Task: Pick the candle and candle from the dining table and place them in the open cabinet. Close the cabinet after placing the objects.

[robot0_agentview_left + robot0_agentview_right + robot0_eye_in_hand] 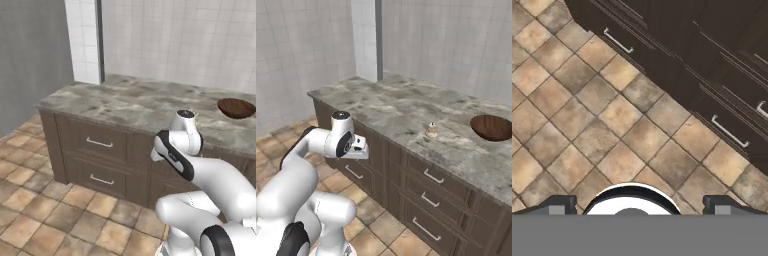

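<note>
Presently, worktop [406,107]: a long grey-brown marbled stone slab on dark brown drawer fronts, running from a tiled pillar at its far end toward the near right in the right base view.
Cream candle [431,130]: short and stubby on a pale base, upright on the worktop, close to the front edge and about midway along it; nothing touches it.
Orange candle: I cannot make it out on the worktop in either base view.
Bowl [492,127]: brown and round, on the worktop toward its right end, well apart from the cream candle; also seen at the right edge of the left base view [236,108].
Drawers [428,200]: dark brown fronts with short horizontal silver pulls, stacked below the front edge of the worktop.
Arm [316,150]: white with dark joints, folded in front of the drawer fronts, its hand held lower than the worktop's front edge and pointing down.
Claw [639,204]: its two dark tips sit far apart at the bottom corners of the hand view, so it stands wide open with nothing between them; it looks down at the floor.
Floor [587,125]: tan and brown square tiles, meeting the foot of the drawers.
</note>
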